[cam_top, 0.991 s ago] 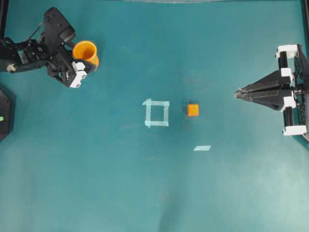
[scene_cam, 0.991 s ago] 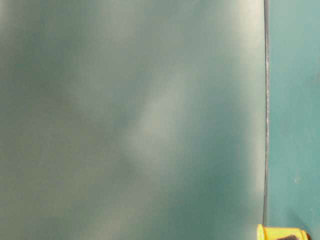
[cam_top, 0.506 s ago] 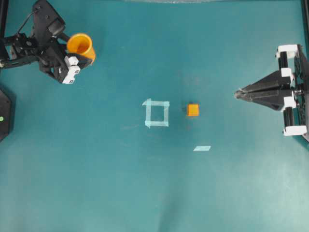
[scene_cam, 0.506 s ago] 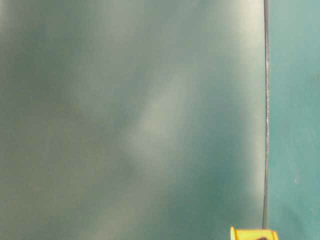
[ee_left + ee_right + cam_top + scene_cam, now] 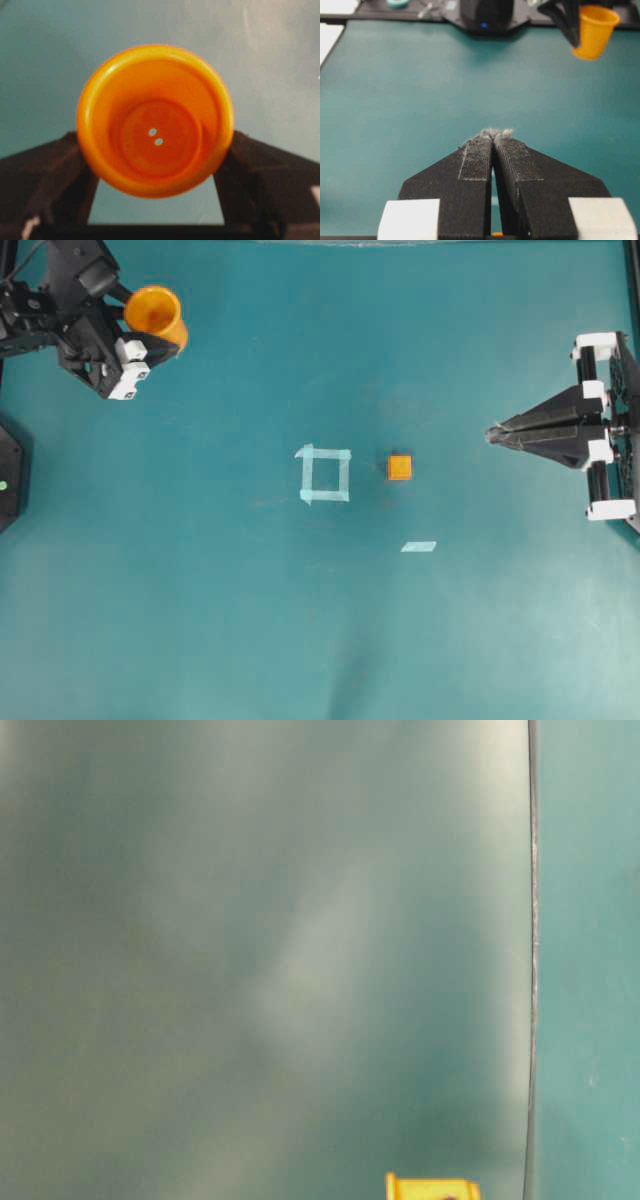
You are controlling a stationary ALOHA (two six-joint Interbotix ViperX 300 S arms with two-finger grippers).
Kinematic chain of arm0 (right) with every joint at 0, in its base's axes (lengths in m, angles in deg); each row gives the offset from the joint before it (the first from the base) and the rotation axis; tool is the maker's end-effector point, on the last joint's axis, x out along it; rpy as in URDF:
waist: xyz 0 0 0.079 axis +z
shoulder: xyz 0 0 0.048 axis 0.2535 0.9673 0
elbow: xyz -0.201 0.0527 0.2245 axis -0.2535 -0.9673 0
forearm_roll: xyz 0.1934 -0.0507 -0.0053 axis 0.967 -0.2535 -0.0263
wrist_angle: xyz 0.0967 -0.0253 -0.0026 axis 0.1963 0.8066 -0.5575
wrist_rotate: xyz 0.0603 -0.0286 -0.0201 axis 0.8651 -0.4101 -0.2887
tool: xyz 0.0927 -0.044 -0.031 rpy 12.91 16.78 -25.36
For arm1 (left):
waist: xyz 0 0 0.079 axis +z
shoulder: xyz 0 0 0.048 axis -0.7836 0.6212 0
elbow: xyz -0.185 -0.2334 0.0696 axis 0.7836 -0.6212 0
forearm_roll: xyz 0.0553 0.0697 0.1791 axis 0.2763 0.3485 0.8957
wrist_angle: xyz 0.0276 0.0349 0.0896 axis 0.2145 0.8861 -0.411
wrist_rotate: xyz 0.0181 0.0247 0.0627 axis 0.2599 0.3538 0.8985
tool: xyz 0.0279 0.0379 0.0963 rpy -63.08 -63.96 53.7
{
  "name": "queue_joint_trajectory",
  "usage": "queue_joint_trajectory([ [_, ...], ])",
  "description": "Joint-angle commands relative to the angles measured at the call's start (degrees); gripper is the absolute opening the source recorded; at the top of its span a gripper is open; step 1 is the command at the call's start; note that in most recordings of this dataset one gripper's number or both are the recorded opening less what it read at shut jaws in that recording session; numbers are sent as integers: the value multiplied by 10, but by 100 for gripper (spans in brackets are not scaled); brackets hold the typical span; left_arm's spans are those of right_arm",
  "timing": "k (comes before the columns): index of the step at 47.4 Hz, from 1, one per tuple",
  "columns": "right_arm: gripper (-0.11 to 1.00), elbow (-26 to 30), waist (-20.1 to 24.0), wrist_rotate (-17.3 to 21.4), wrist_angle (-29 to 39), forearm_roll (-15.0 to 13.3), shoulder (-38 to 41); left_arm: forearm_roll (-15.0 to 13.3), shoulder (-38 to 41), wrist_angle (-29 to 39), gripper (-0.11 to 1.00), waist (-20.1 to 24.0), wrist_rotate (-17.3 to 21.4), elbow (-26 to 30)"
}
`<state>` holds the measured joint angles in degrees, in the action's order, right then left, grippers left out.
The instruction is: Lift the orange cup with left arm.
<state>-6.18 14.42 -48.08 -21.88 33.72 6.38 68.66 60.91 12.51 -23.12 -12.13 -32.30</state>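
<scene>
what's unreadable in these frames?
- Table-level view: mostly a blurred grey-green surface; the orange cup is cut off by the bottom edge.
- Left wrist view: the cup fills the frame, hiding the left claw tips.
- Right wrist view: the closed right claw hides the orange cube.
- Overhead view: the left arm is cut off at the left edge.

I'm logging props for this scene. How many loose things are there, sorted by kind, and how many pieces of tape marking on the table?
Cups: 1, the orange cup
Cubes: 1, the orange cube
Tape markings: 2, the tape square and the tape strip
Total: 4
</scene>
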Motion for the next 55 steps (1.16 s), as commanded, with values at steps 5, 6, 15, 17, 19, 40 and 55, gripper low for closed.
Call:
queue_joint_trajectory([
  [5,0,17,1,0,-2,1,-1,2,-23,7,65,2,18,15],
  [6,0,17,1,0,-2,0,-1,2,-24,11,65,2,20,16],
  [15,0,18,1,0,-1,1,-4,2,-39,48,65,2,25,28],
  [17,0,18,2,0,-2,1,-3,2,-40,54,65,2,25,31],
  [19,0,18,1,0,-2,1,-3,3,-44,61,65,2,25,33],
  [40,0,20,1,0,-2,0,-3,2,-70,83,65,2,26,40],
  [55,0,20,1,-1,-2,0,-4,2,-88,104,65,2,26,51],
])
